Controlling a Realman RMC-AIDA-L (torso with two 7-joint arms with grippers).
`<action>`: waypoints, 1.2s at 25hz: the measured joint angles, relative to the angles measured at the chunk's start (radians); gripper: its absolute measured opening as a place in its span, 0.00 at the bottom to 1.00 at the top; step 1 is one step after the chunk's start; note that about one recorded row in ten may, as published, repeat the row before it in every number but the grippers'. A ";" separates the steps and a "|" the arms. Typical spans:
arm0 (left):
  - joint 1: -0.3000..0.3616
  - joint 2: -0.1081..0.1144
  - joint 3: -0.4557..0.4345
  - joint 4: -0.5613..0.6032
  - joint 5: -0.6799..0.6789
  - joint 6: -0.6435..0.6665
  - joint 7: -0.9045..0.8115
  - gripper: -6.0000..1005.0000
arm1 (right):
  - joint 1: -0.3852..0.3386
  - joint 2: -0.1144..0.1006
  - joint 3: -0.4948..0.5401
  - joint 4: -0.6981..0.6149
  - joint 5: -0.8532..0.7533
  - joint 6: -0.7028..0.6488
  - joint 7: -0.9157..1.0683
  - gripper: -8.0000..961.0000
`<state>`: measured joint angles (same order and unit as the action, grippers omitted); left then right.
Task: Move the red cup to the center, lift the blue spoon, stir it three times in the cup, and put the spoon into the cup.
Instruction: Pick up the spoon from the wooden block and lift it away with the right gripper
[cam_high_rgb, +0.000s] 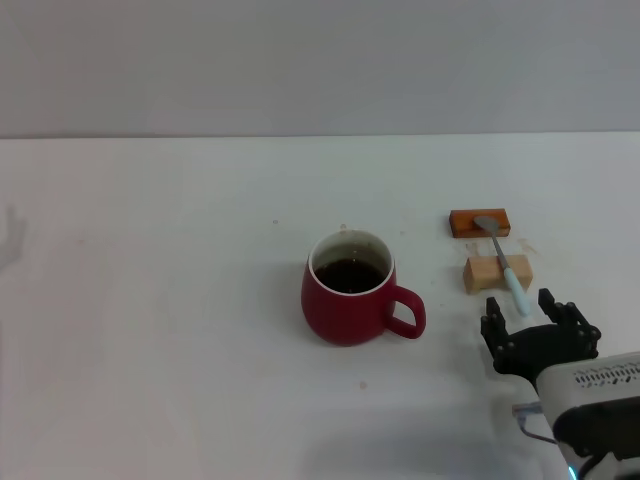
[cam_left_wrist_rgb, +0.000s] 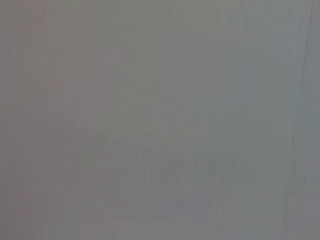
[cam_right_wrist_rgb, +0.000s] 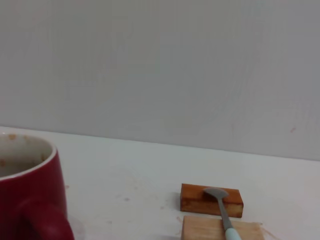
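- Right gripper (cam_high_rgb: 538, 322): nearest the head camera, low at the table's (cam_high_rgb: 150, 330) near right; black fingers spread apart, empty, on either side of the spoon's handle tip.
- Blue spoon (cam_high_rgb: 504, 262): bridges two wooden blocks, bowl on the dark orange block (cam_high_rgb: 479, 222), pale handle over the light block (cam_high_rgb: 497, 272) and overhanging it.
- Red cup (cam_high_rgb: 348, 290): centre of table, dark liquid inside, handle turned toward the spoon.
- Step judged in hand: lifting the spoon. Best closed on the overhanging handle, jaws straddling it, clear of the block.
- Right wrist view: shows the spoon (cam_right_wrist_rgb: 222, 212) from low, bowl resting on the block; no fingers visible.
- Left wrist view: blank grey surface only; left gripper unseen.
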<state>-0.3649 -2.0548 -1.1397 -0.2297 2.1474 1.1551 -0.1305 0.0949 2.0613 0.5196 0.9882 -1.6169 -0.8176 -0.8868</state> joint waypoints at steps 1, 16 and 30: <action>0.001 0.000 0.000 0.000 0.000 0.000 0.000 0.86 | 0.007 0.001 0.008 -0.010 0.000 0.010 0.000 0.62; -0.001 -0.003 0.000 -0.002 0.000 0.001 -0.002 0.86 | 0.041 0.005 0.046 -0.044 0.000 0.049 0.000 0.62; 0.003 -0.004 -0.002 -0.002 0.000 0.002 -0.026 0.86 | 0.072 0.004 0.049 -0.057 0.000 0.055 0.000 0.61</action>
<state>-0.3622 -2.0586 -1.1413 -0.2316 2.1476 1.1574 -0.1566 0.1673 2.0652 0.5690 0.9308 -1.6167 -0.7624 -0.8866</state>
